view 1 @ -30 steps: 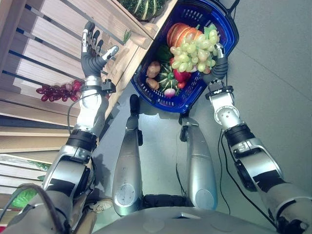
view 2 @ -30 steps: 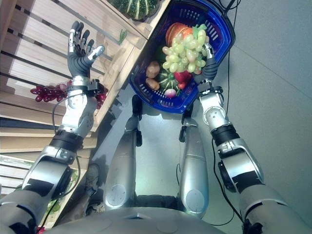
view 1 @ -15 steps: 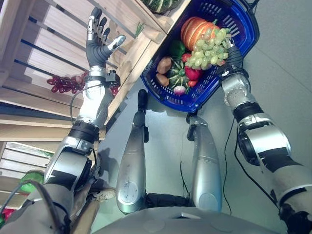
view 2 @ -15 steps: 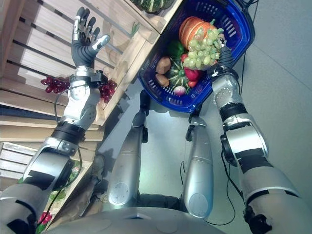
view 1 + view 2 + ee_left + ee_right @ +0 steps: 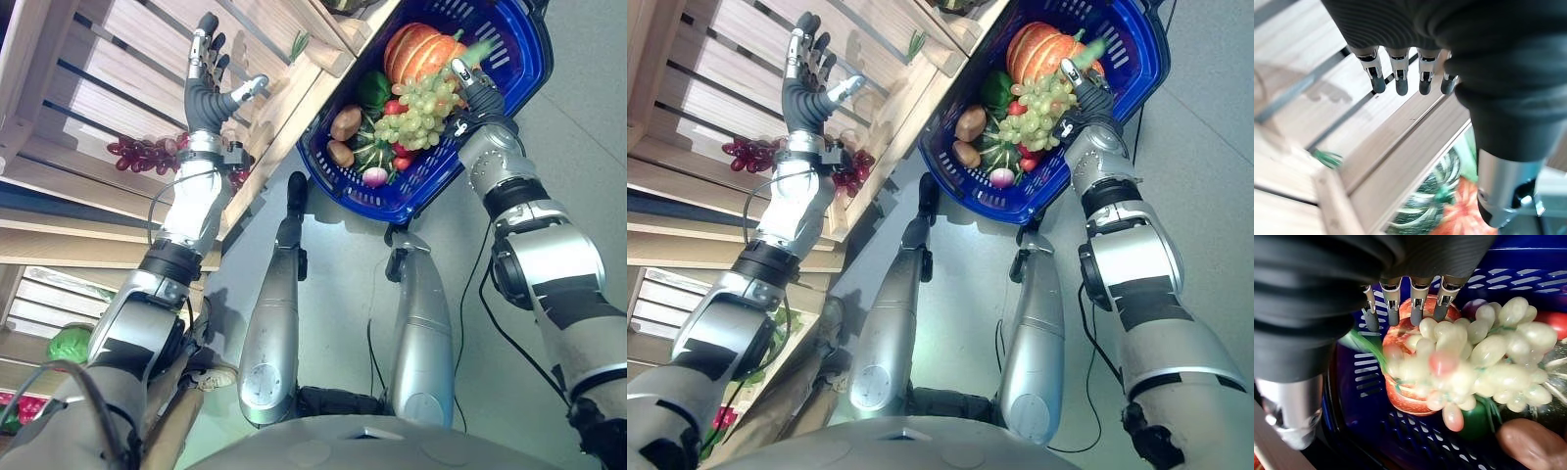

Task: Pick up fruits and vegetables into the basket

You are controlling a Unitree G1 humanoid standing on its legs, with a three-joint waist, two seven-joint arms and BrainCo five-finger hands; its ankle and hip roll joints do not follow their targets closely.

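A blue basket (image 5: 416,196) stands on the floor by the wooden shelves (image 5: 108,59). It holds an orange pumpkin (image 5: 411,49), a green pepper (image 5: 372,88), potatoes (image 5: 345,122), a striped squash (image 5: 377,152) and a radish (image 5: 375,176). My right hand (image 5: 472,86) reaches into the basket with straight fingers (image 5: 1393,308). A bunch of green grapes (image 5: 1474,357) lies just past them, against the pumpkin. My left hand (image 5: 208,93) is raised over the shelves, open and holding nothing. Purple grapes (image 5: 142,152) lie on the slats beside its wrist.
The shelf's edge (image 5: 294,98) runs close along the basket's left side. A striped green squash (image 5: 1425,196) sits on the shelf beyond my left hand. A green vegetable (image 5: 69,343) lies on a lower shelf. Grey floor (image 5: 588,176) lies to the right of the basket.
The whole view has shifted. My right hand has gone down into the basket and let go of the green grapes. My left hand stays raised and open.
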